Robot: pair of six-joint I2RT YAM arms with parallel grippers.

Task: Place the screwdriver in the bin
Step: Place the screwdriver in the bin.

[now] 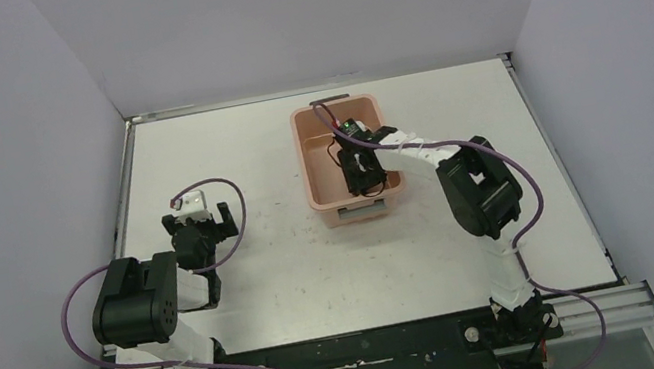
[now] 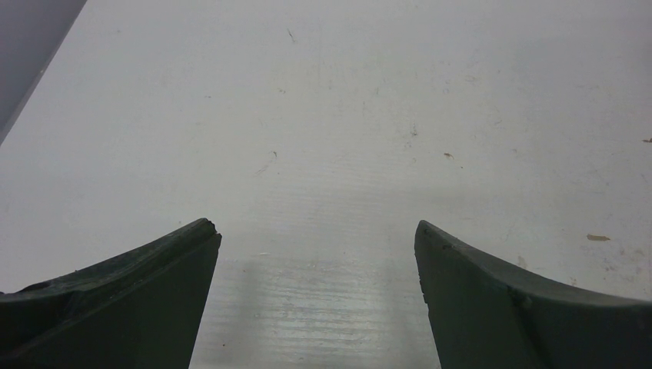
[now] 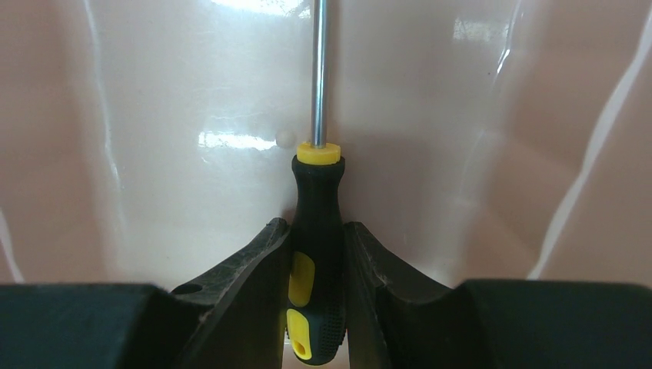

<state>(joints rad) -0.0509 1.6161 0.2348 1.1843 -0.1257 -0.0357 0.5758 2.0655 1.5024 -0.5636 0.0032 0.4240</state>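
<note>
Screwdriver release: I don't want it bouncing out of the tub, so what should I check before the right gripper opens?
1. Grip: right gripper shut on the black-and-yellow handle of the screwdriver. Ok.
2. Position: in the top view the right gripper sits within the outline of the bin, and pink surfaces fill the right wrist view. Ok.
3. Shaft direction: points away from the jaws toward the bin's pink inside. Ok.
4. Tip's gap to the bin floor: the tip runs out of frame. Cannot tell.
5. Left gripper: open, empty, over bare table, apart from the bin. Ok.
</note>
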